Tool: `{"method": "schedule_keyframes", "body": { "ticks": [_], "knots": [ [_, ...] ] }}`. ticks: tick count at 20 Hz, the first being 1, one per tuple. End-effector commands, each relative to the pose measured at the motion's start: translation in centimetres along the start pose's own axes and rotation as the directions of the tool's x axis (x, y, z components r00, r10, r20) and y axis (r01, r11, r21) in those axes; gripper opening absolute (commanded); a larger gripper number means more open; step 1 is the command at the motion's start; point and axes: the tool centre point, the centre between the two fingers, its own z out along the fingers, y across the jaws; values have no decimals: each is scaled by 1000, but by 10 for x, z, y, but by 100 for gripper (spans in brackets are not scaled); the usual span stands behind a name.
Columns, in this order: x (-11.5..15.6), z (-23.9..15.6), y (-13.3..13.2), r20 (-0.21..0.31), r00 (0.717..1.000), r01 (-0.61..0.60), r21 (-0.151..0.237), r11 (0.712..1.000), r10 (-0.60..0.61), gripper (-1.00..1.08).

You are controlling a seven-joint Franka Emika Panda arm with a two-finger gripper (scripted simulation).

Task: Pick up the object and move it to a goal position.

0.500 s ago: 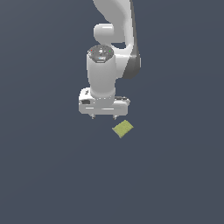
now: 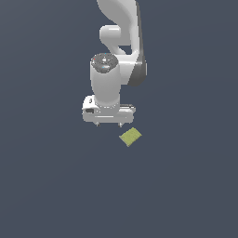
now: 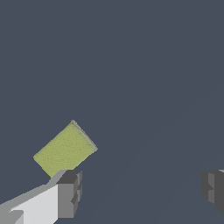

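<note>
Your gripper [image 2: 109,124] hangs with its fingers [image 3: 68,192] spread wide and holding nothing. The yellow-green block [image 2: 130,136] lies flat on the dark surface [image 2: 186,186] (turned at a slant), just beside one fingertip, outside the gap.

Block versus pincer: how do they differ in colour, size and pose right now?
The block is yellow-green; the pincer is white with grey fingertips. The block is far smaller than the pincer. The block lies flat, turned at an angle; the pincer points down, open, beside it. They are not touching.
</note>
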Motion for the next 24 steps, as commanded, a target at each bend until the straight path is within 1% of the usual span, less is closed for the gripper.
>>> {"method": "schedule_keyframes", "body": {
  "ticks": [1, 8, 16, 20, 24],
  "knots": [
    [-1, 2, 2, 6, 1000, 6, 0, 1000, -6, 100],
    [-1, 4, -2, 3, 1000, -15, 1, 1000, 15, 100],
    [-3, 17, -17, 1, 994, -106, 8, 994, 106, 100],
    [-4, 27, -28, 1, 984, -178, 12, 984, 178, 100],
    [-7, 39, -41, 0, 964, -264, 17, 964, 265, 100]
  ]
}}
